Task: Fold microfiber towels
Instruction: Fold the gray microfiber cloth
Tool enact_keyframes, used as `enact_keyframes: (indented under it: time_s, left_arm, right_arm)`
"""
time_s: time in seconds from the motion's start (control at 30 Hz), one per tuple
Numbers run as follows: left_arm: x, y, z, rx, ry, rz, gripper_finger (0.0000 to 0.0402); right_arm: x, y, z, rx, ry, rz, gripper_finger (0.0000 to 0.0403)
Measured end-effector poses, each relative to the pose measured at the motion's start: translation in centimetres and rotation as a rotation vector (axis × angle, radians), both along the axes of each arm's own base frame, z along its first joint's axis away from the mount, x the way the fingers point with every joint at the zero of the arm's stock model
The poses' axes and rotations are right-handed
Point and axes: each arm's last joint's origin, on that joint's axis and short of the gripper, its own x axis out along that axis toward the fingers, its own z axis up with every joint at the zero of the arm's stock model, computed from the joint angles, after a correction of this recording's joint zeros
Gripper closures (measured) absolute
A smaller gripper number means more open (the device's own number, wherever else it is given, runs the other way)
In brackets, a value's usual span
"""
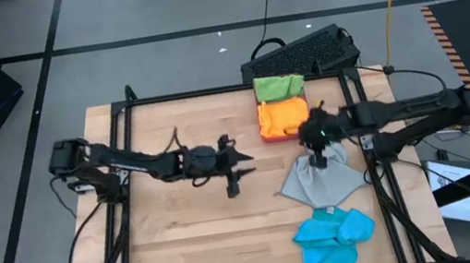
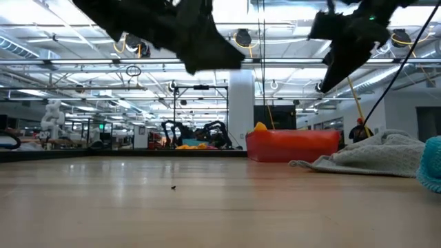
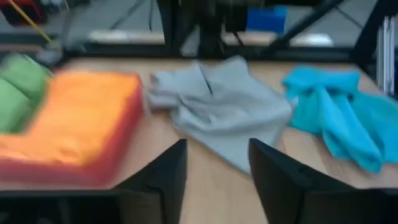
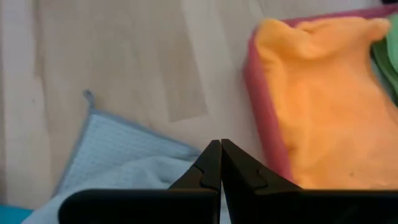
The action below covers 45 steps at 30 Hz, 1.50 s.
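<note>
A crumpled grey towel [image 1: 322,184] [image 3: 217,112] lies on the wooden table at the right. A bunched bright blue towel [image 1: 335,240] [image 3: 336,112] lies nearer the front edge. At the far side, a pink-red tray [image 2: 293,146] holds an orange towel [image 1: 281,117] [image 4: 323,99] and a green towel [image 1: 279,86]. My left gripper [image 3: 214,168] [image 1: 239,170] hovers open over the table's middle, pointing at the grey towel with nothing between its fingers. My right gripper [image 4: 221,162] [image 1: 317,152] is shut and raised above the grey towel's far edge, beside the tray.
A black case [image 1: 302,51] sits just beyond the table's far edge. Black frame rails run along the table's sides. Bare wood [image 1: 186,241] spreads over the left and middle of the table.
</note>
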Motion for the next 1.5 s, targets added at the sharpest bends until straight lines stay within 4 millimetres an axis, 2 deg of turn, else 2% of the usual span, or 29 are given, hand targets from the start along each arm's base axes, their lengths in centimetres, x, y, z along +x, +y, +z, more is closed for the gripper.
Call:
enact_keyframes:
  time_s: [0.13,0.3,0.5,0.63,0.73,0.9,1.03,1.2,1.3,1.5]
  left_arm:
    - [2.0,-1.9,-3.7,-0.012,0.062,0.020,0.0181]
    - [5.4,-3.4,-6.4,-0.021,0.113,0.056,0.0144]
    - [9.6,-3.9,-9.1,-0.068,0.185,0.092,0.0141]
    - [11.3,-4.2,-11.2,-0.126,0.238,0.078,0.0149]
    - [12.3,-4.3,-11.5,-0.151,0.239,0.087,0.0156]
    - [12.2,-4.5,-11.9,-0.144,0.275,0.098,0.0197]
    - [12.0,-4.8,-12.0,-0.080,0.295,0.097,0.0272]
    - [11.0,-5.3,-12.0,-0.009,0.416,0.108,0.0379]
    - [10.2,-5.7,-11.1,0.025,0.472,0.101,0.0389]
    - [7.4,-7.0,-7.5,0.142,0.614,0.080,0.0391]
  right_arm:
    - [-0.4,2.4,-1.5,-0.054,-0.078,0.052,0.0403]
    - [-0.9,4.0,-3.8,-0.119,-0.140,0.130,0.0403]
    - [-2.1,4.6,-6.5,-0.222,-0.106,0.133,0.0403]
    - [-2.6,4.8,-7.7,-0.245,-0.110,0.144,0.0403]
    - [-2.8,4.9,-8.4,-0.257,-0.121,0.169,0.0403]
    - [-3.2,4.8,-9.3,-0.280,-0.113,0.203,0.0403]
    - [-3.3,4.8,-9.8,-0.298,-0.138,0.225,0.0403]
    - [-3.1,4.8,-9.8,-0.319,-0.191,0.214,0.0403]
    - [-3.1,4.8,-9.7,-0.311,-0.201,0.204,0.0403]
    - [-2.5,4.9,-9.1,-0.279,-0.301,0.153,0.0403]
